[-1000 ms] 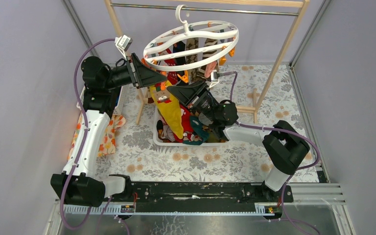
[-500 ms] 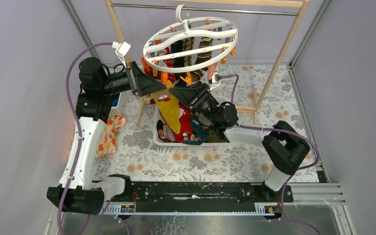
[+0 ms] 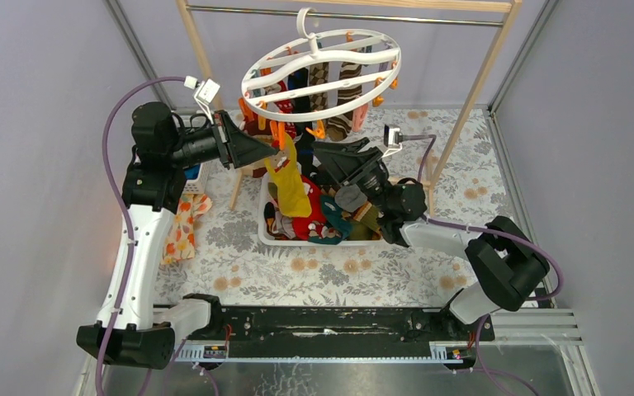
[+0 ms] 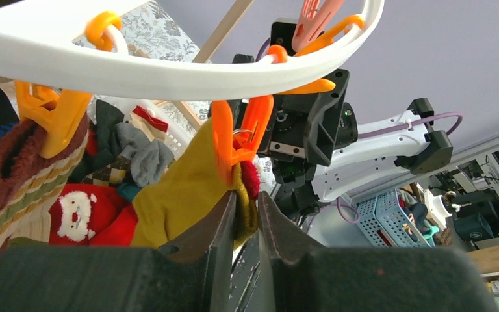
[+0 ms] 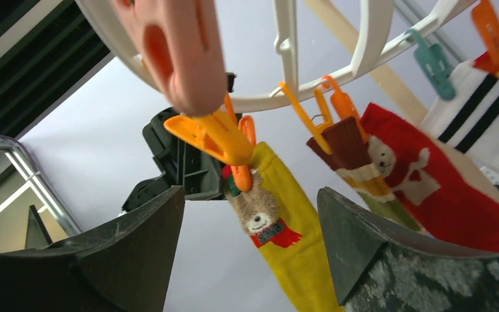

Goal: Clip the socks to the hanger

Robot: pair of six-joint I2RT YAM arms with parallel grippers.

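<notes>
The white oval hanger [image 3: 322, 59] hangs from the metal bar, and several socks [image 3: 330, 82] are clipped under it. A mustard sock [image 3: 290, 186] with a bear face [image 5: 260, 218] hangs from an orange clip [image 4: 234, 140] at the ring's front left. My left gripper [image 3: 279, 151] is just below that clip, its jaws [image 4: 247, 201] narrowed on the sock's cuff [image 4: 243, 214]. My right gripper [image 3: 318, 157] stands to the right of the sock. It is open wide [image 5: 250, 190] and touches nothing. More socks [image 3: 322, 219] lie in the white basket [image 3: 264, 235].
The wooden-framed rail [image 3: 479, 74] stands around the hanger, its legs beside the basket. An orange-flowered cloth [image 3: 183, 231] lies to the left by my left arm. A red Santa sock [image 4: 78, 211] lies in the basket below the clips.
My right gripper has opened and drawn back to the right. My left gripper's jaws widened, then narrowed under the clip. The hanger still hangs tilted, and the mustard sock hangs from the orange clip.
</notes>
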